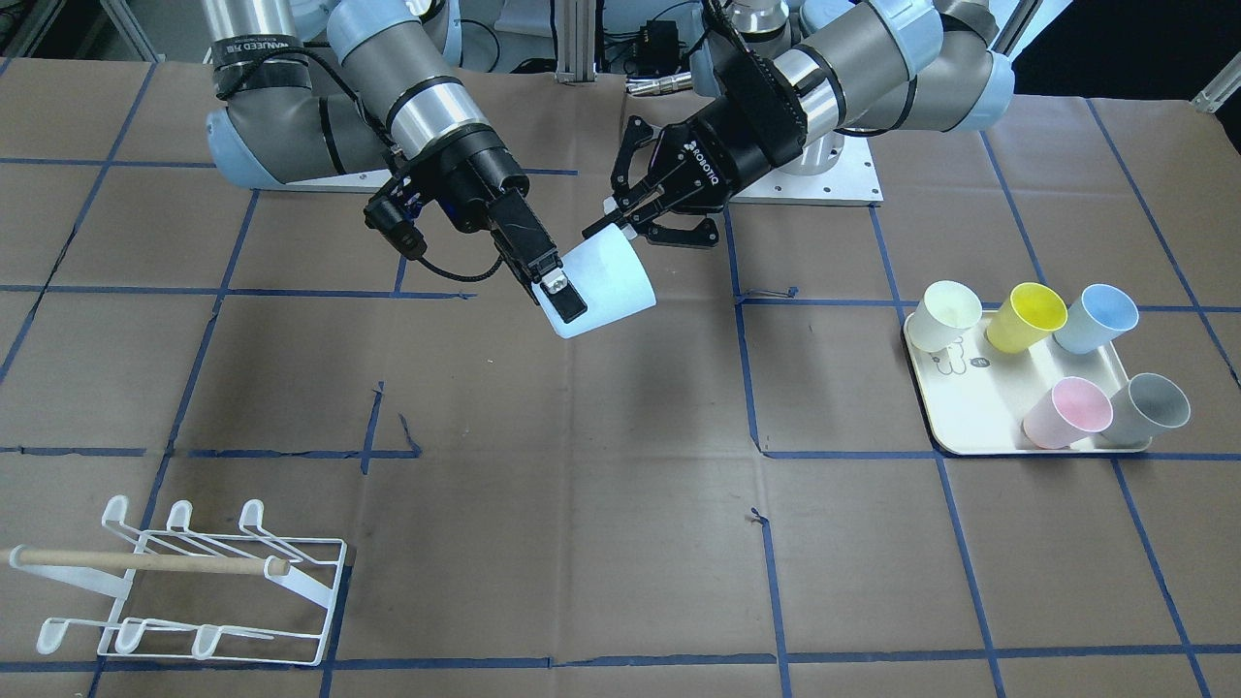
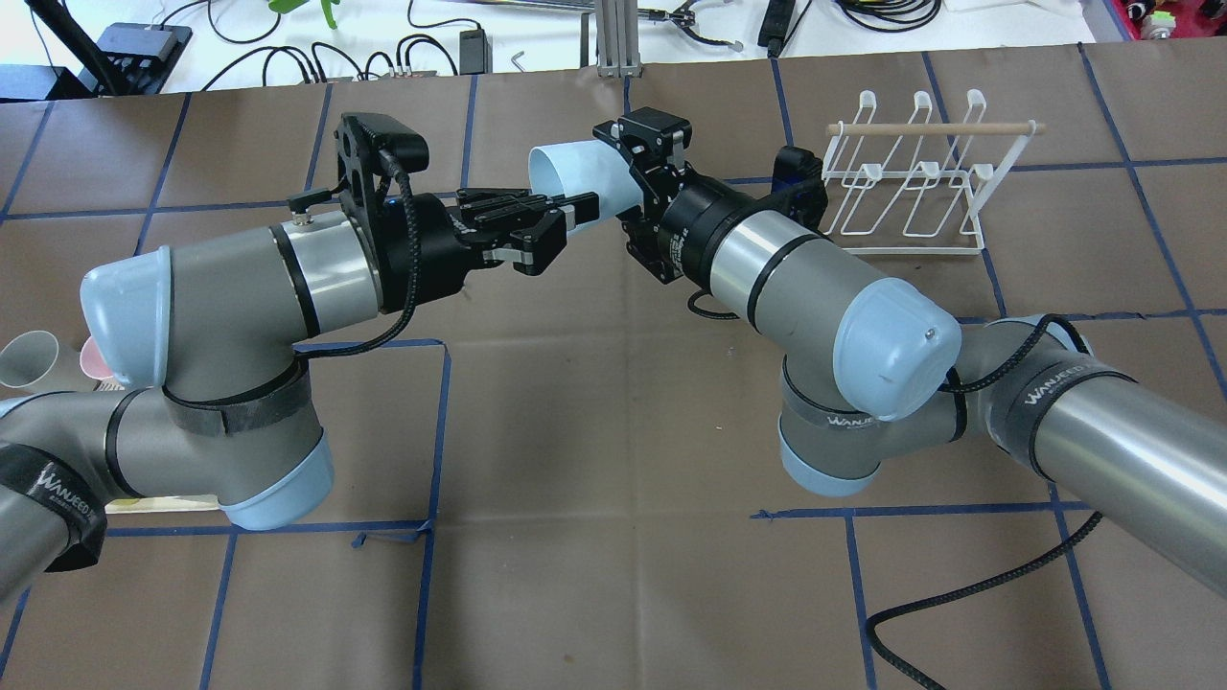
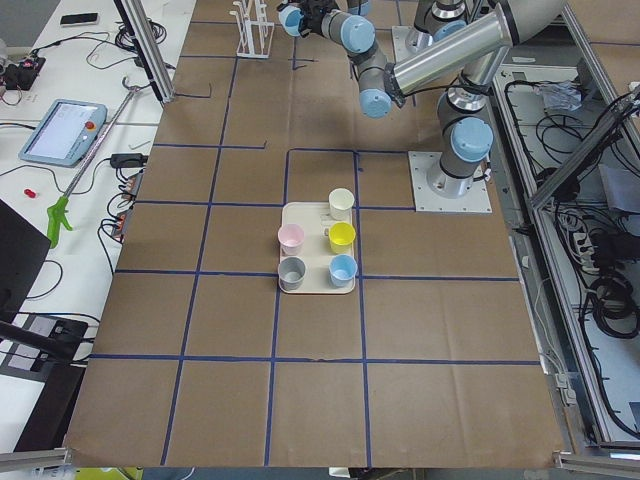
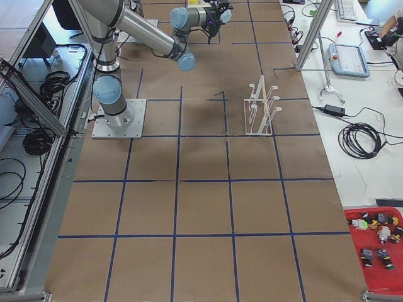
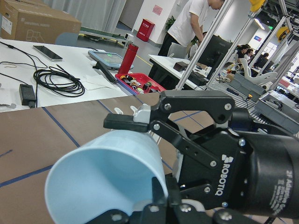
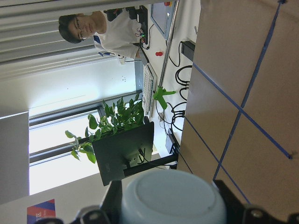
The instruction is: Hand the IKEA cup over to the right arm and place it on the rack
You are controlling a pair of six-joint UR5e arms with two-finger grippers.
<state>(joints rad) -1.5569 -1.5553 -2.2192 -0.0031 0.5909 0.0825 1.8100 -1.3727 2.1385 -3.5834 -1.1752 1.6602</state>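
Note:
A pale blue cup [image 1: 611, 286] hangs tilted in mid-air between the two arms, above the middle of the table's far half. My right gripper [image 1: 574, 291] is closing on it near its base, which fills the bottom of the right wrist view [image 6: 173, 196]. My left gripper [image 1: 611, 228] is shut, with its fingertips on either side of the cup's rim. In the overhead view the cup [image 2: 575, 172] lies between my left gripper [image 2: 566, 218] and right gripper [image 2: 637, 168]. The white wire rack [image 1: 145, 561] with a wooden dowel stands on the robot's far right [image 2: 930, 128].
A cream tray [image 1: 979, 417] on the robot's left holds several cups: cream [image 1: 945, 315], yellow [image 1: 1023, 315], blue [image 1: 1096, 318], pink [image 1: 1066, 412] and grey [image 1: 1149, 407]. Brown paper with blue tape lines covers the table. People and desks lie beyond the table's far edge.

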